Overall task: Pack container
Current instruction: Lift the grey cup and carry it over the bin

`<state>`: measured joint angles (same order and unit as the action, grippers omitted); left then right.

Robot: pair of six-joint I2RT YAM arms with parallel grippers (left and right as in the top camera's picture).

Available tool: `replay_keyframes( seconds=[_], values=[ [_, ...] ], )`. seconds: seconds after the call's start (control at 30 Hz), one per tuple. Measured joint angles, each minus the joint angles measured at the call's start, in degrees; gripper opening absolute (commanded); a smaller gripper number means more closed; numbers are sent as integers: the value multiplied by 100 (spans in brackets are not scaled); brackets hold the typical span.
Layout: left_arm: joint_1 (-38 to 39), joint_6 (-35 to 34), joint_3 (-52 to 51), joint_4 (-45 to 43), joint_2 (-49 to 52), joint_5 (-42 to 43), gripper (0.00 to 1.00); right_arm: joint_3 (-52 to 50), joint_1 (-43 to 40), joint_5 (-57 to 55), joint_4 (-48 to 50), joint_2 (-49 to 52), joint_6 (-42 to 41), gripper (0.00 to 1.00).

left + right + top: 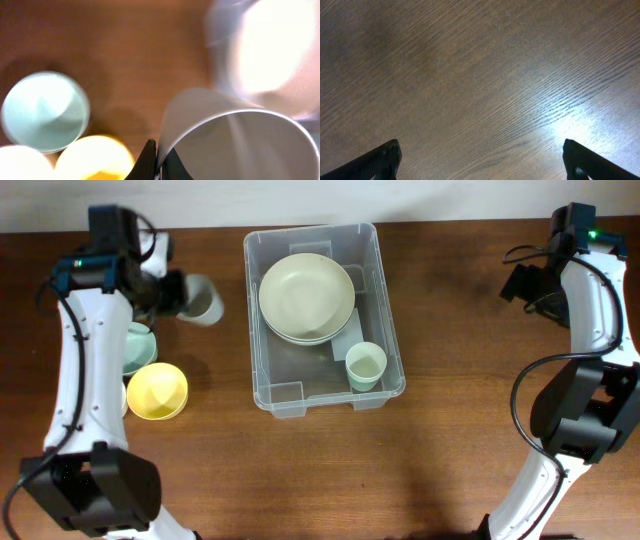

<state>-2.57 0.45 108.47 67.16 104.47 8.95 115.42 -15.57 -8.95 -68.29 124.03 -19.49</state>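
Carrying the grey cup into the container looks like the step in hand, so plan it from the overhead view first. Your left end effector is in the upper left of the frame, pinching the cup, which lies tilted with its mouth toward the container's left wall, near it but not touching. The container stands at top centre of the bench. A stack of pale dishes fills its upper half, and a small green cup stands in its lower right corner. The bare floor at its lower left is, I judge, your best drop spot. Rise above the rim before you cross, then turn the cup upright. A mint bowl and a yellow bowl sit below the arm at the left, so lift first and don't sweep low.

The left wrist view is blurred. At bottom centre the dark fingers close on the cup's thin wall at the rim. A hold that shallow could let the cup swing, so I would move slowly and avoid sharp wrist turns. You cannot tell what the bright patch in the upper right is.

The right wrist view shows the right end effector spread wide, its tips in the lower corners over bare wood. Leave it parked, well apart from the container.
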Motion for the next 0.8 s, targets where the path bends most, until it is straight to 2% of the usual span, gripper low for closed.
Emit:
replay_keyframes(
  seconds=[0.17,0.37,0.8],
  values=[
    [872,2,599,61,0,501,0,0,0,0,0,0,2,99],
    [1912,131,673,114,2,728,1,0,0,0,2,0,2,99],
    [3182,177,673,208,37,647,1,0,0,0,0,0,2,99]
  ],
)
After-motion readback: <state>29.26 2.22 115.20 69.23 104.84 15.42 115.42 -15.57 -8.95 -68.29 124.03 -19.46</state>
